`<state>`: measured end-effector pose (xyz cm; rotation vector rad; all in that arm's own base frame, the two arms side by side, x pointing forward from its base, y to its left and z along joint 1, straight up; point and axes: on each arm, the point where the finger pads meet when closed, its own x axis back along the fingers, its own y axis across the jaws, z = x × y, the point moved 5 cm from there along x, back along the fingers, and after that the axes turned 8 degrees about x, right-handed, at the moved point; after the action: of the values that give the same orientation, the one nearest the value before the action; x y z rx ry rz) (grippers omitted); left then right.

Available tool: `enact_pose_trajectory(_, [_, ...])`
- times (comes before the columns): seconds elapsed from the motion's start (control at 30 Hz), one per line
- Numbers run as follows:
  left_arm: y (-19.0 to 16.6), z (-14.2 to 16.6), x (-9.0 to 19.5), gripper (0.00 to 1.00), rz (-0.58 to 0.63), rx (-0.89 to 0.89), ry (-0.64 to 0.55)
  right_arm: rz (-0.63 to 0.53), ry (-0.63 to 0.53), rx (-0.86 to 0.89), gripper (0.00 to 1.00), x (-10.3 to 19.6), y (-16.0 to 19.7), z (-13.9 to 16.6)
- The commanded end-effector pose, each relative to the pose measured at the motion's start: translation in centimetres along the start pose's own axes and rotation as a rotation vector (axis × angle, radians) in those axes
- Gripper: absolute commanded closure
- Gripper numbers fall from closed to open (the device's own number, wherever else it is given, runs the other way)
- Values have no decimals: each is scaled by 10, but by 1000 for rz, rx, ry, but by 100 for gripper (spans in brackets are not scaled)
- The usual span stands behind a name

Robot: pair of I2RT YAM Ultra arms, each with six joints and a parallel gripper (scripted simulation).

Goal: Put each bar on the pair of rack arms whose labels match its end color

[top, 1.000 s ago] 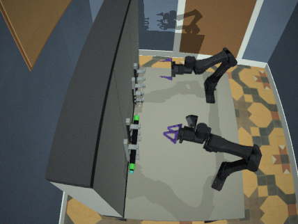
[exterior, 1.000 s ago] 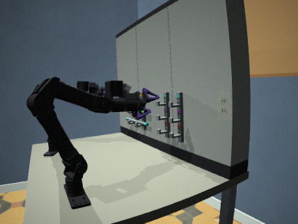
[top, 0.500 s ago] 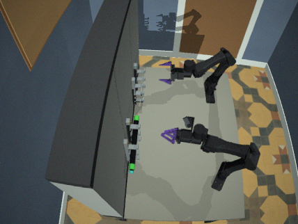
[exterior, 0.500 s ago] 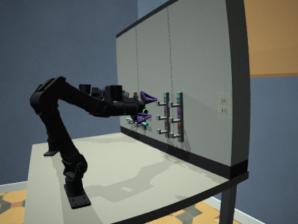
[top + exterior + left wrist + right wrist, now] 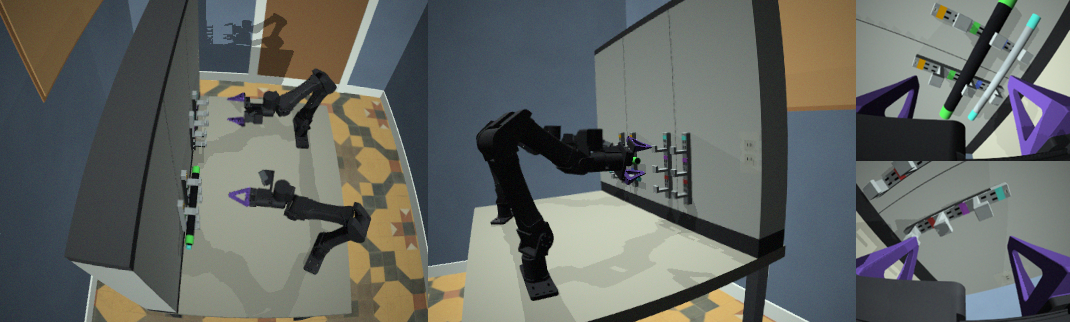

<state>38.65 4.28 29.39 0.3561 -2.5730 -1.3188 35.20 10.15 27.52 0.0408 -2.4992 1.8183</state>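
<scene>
The left rack [image 5: 189,205] holds both bars. In the left wrist view the black bar with green ends [image 5: 977,52] lies on the middle arms by the green labels. The grey bar with cyan ends [image 5: 1004,66] lies on the lowest arms by the blue labels. The rack's top labels are orange. The black bar also shows from above [image 5: 191,207]. The right rack [image 5: 198,122] [image 5: 959,206] is bare, with cyan, purple and red labels. My left gripper [image 5: 239,196] [image 5: 963,80] is open and empty, a short way off the bars. My right gripper [image 5: 236,109] [image 5: 962,241] is open and empty, facing the right rack.
The grey wall panel [image 5: 145,150] that carries both racks stands along the table's edge. The right rack [image 5: 675,165] is the nearer one in the exterior view. A small socket plate [image 5: 749,146] sits on the panel beyond it. Both arm bases stand on the table.
</scene>
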Motion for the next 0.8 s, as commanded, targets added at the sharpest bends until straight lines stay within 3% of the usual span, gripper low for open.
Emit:
enact_pose_trajectory(0.0, [-6,6,-4,0,-28,-68,12,50,-11,49,0,0,-5,-7])
enact_pose_trajectory(0.77, [-24,26,-22,0,-92,-308,59,55,-4,294,0,-5,27,-21])
